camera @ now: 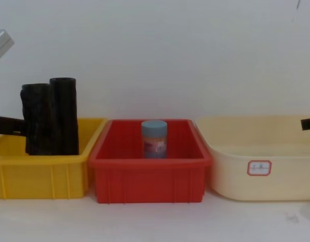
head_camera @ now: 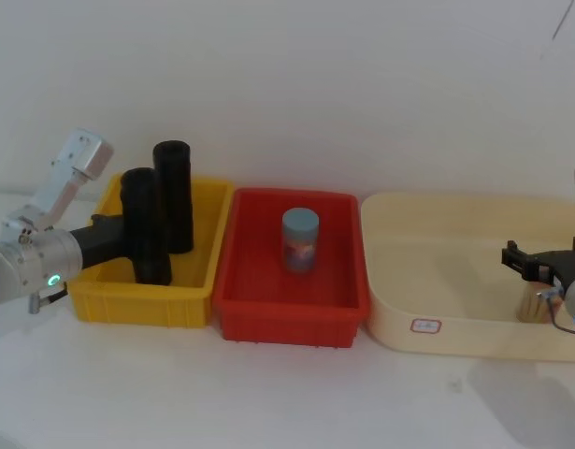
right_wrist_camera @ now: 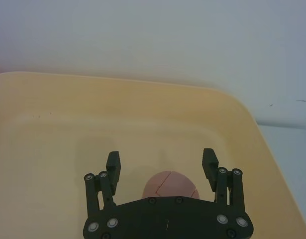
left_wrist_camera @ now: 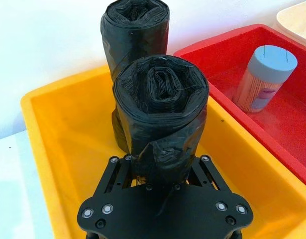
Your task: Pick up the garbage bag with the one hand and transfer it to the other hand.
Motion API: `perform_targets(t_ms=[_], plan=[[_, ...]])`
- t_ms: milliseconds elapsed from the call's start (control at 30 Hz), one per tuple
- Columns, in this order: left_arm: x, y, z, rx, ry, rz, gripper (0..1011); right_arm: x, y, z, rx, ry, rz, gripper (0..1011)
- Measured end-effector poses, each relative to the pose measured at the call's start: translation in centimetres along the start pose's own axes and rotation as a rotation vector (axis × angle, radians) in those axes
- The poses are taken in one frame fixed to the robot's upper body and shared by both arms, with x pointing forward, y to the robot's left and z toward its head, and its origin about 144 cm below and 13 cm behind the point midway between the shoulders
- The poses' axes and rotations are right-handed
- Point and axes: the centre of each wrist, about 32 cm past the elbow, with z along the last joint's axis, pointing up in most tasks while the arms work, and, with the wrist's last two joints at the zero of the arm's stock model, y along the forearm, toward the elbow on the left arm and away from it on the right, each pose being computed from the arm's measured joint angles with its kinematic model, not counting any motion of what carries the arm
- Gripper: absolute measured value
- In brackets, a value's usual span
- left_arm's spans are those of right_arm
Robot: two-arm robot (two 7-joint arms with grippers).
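Observation:
The garbage bag point(head_camera: 143, 224) point(left_wrist_camera: 160, 112) point(camera: 37, 118) is a crinkly black roll standing upright in the yellow bin point(head_camera: 198, 271). My left gripper point(head_camera: 126, 239) point(left_wrist_camera: 160, 172), on the arm with the green ring, reaches in from the left and is shut on the roll's lower half, one finger pressed to each side. A taller roll of black garbage bags stands just behind the bag. My right gripper point(head_camera: 513, 261) point(right_wrist_camera: 161, 160), on the blue-ringed arm, hangs open over the cream tray point(head_camera: 455, 281), far from the bag.
A red bin point(head_camera: 287, 318) sits between the yellow bin and the cream tray and holds a blue-capped canister point(head_camera: 300, 239) point(camera: 154, 138). A pinkish round object point(right_wrist_camera: 170, 184) lies in the tray under the right gripper. Bare white table lies in front of the bins.

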Motion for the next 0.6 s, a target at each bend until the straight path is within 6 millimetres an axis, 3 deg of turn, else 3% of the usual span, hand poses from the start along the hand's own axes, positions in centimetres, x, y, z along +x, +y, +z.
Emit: perform_targets(t_ms=[300, 600], plan=[[-0.2, -0.9, 0.7, -0.004, 0.0, -0.006, 398, 0.0, 0.1, -0.1, -0.003, -0.001, -0.001, 1001], [-0.7, -2.6, 3.6, -0.042, -0.012, -0.034, 398, 0.0, 0.1, -0.1, -0.005, -0.001, -0.001, 1001]])
